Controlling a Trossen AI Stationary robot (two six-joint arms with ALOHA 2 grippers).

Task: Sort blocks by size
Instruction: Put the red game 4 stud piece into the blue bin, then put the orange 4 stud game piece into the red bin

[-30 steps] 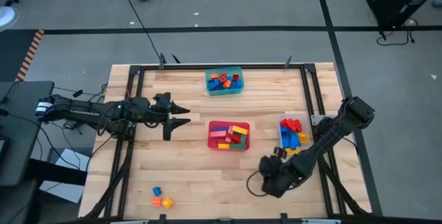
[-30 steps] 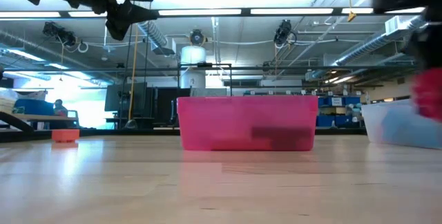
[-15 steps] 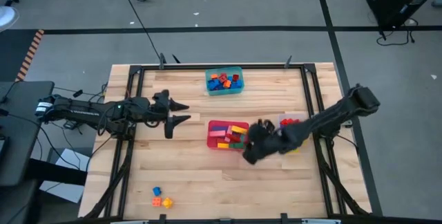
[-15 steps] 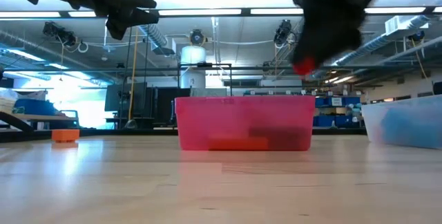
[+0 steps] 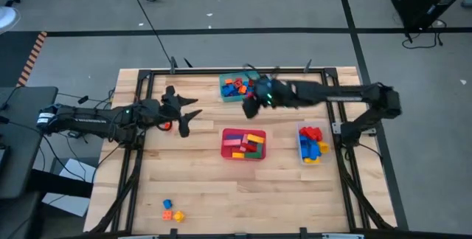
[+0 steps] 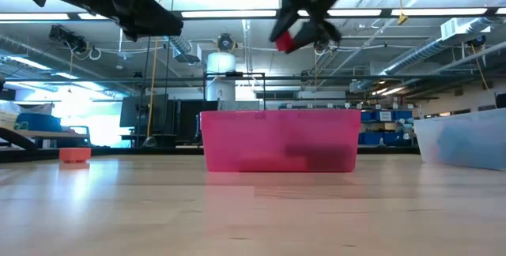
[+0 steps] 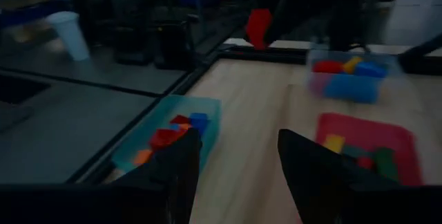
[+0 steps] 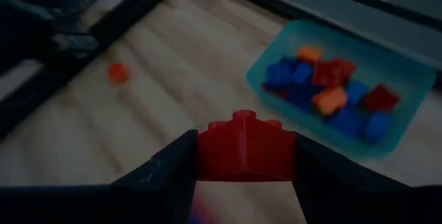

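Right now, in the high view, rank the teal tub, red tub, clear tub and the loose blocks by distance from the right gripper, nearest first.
1. Teal tub, right beside the right gripper
2. Red tub, table centre
3. Clear tub, right side
4. Loose blocks, front-left corner

Grey floor w/ dark tape lines surrounding the wood desk; ceiling strip lights glowing, pipes & ducting running overhead, shelving sitting at back.
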